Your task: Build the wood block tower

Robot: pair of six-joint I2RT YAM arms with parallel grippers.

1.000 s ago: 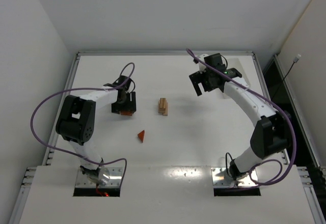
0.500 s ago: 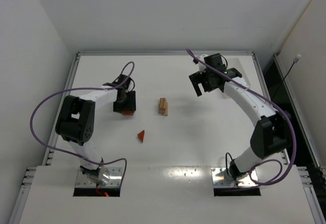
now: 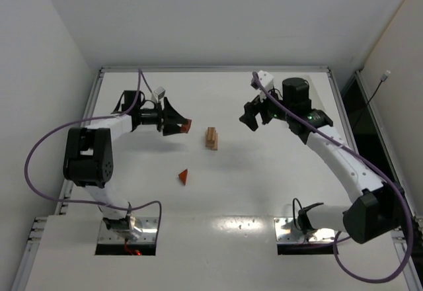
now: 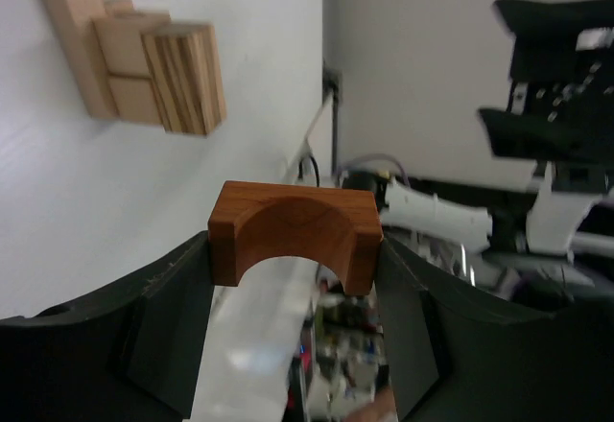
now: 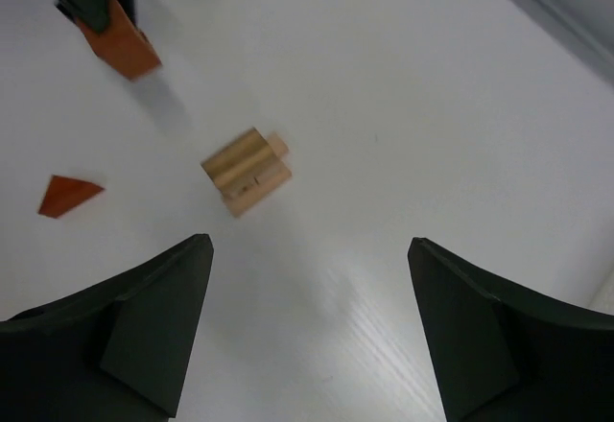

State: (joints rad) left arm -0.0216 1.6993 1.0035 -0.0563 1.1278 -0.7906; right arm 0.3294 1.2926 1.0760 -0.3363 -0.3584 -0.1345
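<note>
Bare table [image 3: 264, 185] all round the block tower [image 3: 211, 138] — red wedge [image 3: 184, 176] near-left

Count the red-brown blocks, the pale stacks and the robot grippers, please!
Red-brown blocks: 2 (arch, wedge)
Pale stack: 1
Grippers: 2 (left gripper, right gripper)
Total: 5

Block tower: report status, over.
Left gripper, jaws shut on arch block, held left of block tower. Right gripper, jaws open, empty. Red wedge lying loose, apart from tower.
</note>
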